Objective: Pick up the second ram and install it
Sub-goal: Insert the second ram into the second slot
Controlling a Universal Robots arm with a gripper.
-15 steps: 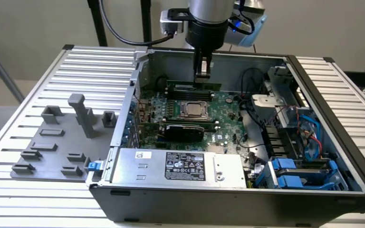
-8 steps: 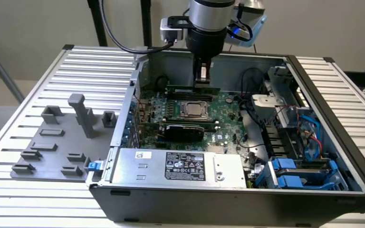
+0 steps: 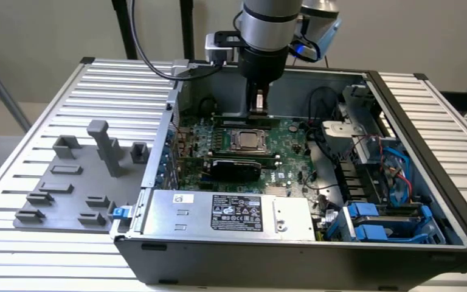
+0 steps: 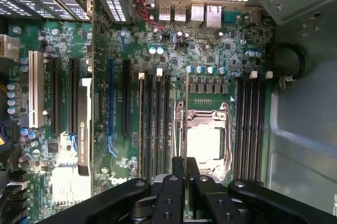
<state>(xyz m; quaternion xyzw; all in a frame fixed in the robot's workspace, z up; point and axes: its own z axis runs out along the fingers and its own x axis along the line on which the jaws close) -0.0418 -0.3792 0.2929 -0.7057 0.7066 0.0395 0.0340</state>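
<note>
My gripper (image 3: 258, 108) hangs inside the open computer case, over the back of the green motherboard (image 3: 286, 143), just behind the CPU socket (image 3: 250, 140). Its fingers are shut on the second ram (image 3: 258, 100), held upright. In the wrist view the gripper (image 4: 185, 165) grips the second ram (image 4: 186, 108), seen edge-on as a thin line above the board. That line falls beside the CPU socket (image 4: 206, 142), between one bank of dark memory slots (image 4: 155, 124) and another bank (image 4: 250, 124). Whether the strip touches a slot I cannot tell.
A grey fixture plate (image 3: 79, 182) with upright blocks lies outside the case on the exterior view's left. Inside are the silver power supply (image 3: 225, 213), a black expansion card (image 3: 233, 165), cable bundles (image 3: 331, 158) and blue drive brackets (image 3: 379, 222). Case walls (image 3: 396, 121) surround the board.
</note>
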